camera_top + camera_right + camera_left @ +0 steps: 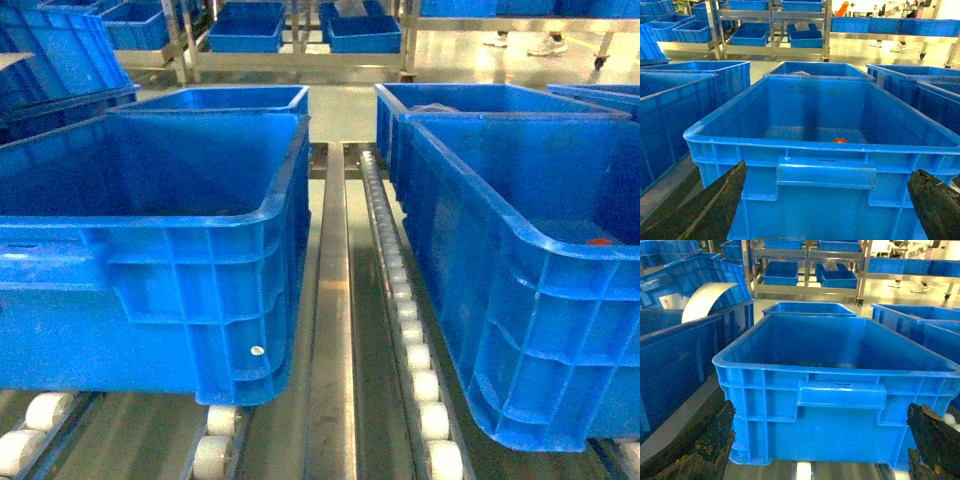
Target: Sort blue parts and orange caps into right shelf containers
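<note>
right gripper [825, 210] spread wide, nothing between the fingers, sitting just short of the near wall of a deep blue crate [825, 172]. one orange cap [839, 140] lies on that crate's floor, ahead of the claw. left gripper [822, 450] likewise spread, facing a second blue crate [840, 395].

You face two deep crates side by side on the roller conveyor [418, 360] — the left crate [150, 250] and the right crate [520, 300], with the rail [330, 300] between them. One cap [839, 140] lies in the right crate, toward its far wall. Behind each crate sits another; shelving racks [300, 60] stand farther back.
</note>
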`<state>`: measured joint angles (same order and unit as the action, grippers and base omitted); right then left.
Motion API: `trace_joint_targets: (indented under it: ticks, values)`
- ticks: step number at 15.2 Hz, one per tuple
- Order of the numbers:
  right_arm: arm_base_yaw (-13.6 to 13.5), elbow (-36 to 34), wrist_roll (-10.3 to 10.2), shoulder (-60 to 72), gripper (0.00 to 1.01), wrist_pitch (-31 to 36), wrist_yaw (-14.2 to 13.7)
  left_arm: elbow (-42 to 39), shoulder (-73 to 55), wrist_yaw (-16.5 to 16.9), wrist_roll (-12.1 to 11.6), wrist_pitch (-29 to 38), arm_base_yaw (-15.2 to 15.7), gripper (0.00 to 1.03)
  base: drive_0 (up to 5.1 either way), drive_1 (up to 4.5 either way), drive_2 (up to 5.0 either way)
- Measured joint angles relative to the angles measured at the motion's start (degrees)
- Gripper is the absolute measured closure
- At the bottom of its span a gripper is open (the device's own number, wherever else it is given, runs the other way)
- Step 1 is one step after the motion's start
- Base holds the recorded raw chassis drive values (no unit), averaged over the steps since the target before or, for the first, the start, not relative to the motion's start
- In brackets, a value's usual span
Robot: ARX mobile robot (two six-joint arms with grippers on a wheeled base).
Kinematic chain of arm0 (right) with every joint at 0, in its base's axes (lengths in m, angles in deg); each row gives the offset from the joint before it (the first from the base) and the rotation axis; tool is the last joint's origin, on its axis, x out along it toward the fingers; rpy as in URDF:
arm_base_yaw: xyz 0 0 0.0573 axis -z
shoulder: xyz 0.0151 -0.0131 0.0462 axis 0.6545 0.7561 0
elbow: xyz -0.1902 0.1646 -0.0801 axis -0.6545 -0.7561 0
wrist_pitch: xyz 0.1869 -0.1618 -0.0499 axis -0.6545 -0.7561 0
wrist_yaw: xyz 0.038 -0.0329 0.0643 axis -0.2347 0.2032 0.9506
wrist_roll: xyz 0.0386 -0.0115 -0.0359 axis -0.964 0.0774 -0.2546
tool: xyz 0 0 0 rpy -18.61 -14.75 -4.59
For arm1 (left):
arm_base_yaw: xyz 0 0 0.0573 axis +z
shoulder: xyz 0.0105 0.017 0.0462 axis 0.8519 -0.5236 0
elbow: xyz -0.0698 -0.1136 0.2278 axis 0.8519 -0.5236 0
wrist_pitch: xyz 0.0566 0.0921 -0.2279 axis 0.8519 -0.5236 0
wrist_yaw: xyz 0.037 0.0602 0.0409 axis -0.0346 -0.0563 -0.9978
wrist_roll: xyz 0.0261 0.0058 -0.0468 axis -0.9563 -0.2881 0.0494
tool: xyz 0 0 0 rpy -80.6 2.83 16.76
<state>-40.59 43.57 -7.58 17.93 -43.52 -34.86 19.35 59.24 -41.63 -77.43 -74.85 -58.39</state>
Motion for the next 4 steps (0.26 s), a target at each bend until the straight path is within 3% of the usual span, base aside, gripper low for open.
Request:
trace_joint_targets:
  ticks: [4]
  values:
    - [0.0,0.0,-0.02,0.0,0.03,0.0,0.02,0.0,0.0,0.0,-0.02,0.0,0.0,0.05,0.0,0.0,0.0]
